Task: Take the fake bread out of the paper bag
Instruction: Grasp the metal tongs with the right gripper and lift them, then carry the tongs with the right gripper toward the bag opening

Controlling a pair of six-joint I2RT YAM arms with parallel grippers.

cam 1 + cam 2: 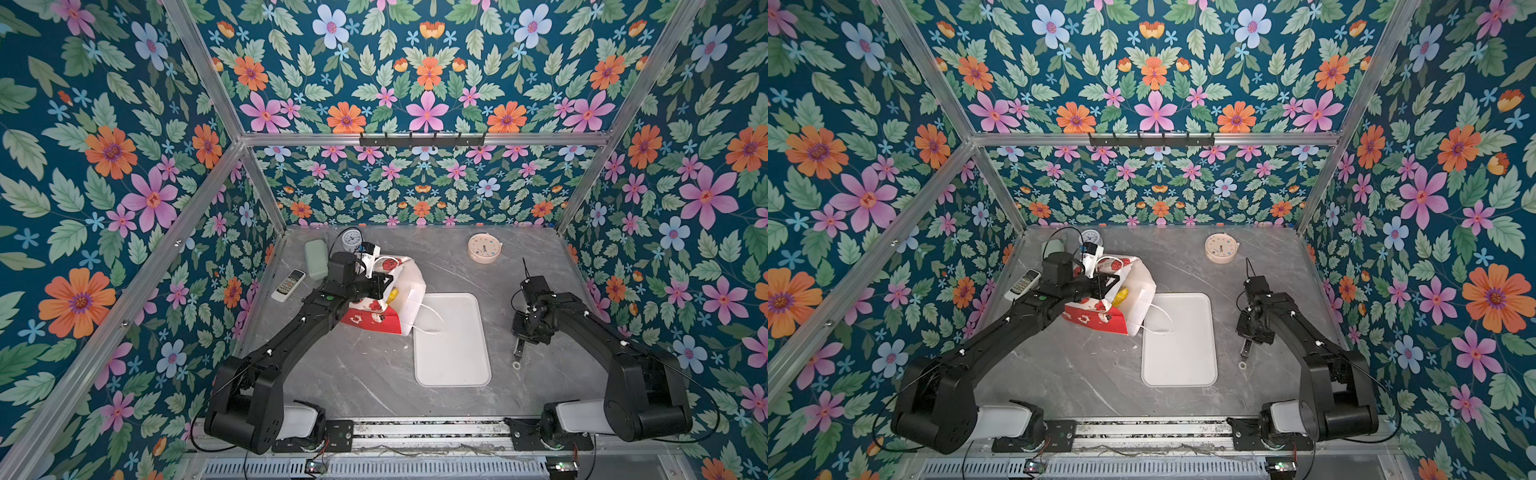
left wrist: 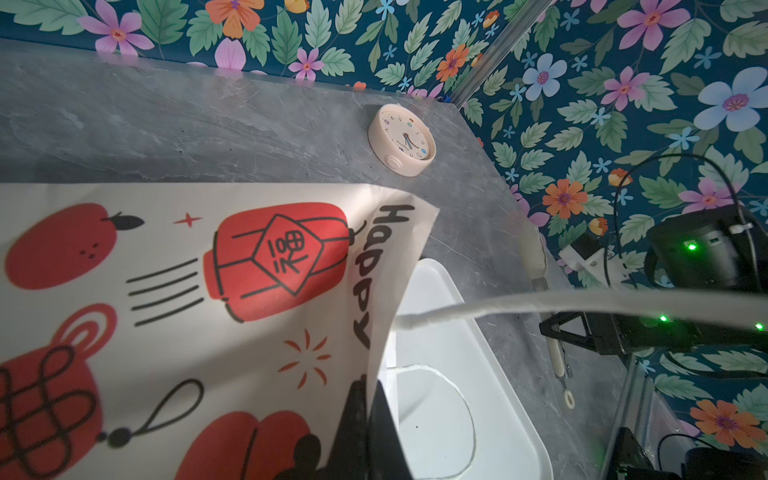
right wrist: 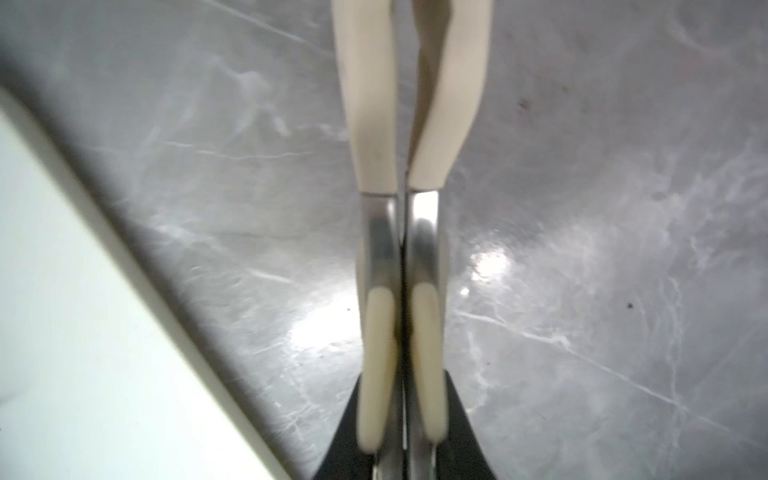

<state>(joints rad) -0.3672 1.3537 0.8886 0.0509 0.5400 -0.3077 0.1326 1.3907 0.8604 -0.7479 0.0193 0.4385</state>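
The 2 arms come in from the near rail. The left arm (image 1: 286, 336) stretches far forward and toward the middle, with its wrist bent inward. The left gripper (image 2: 365, 405) is pinched tight on the top edge of the paper bag (image 2: 208, 291). The right arm (image 1: 602, 332) is folded, its forearm angled inward and its wrist turned down and back. The right gripper (image 3: 402, 419) points low, its jaws clamped on a pair of tongs (image 3: 399, 249) and squeezing them closed.
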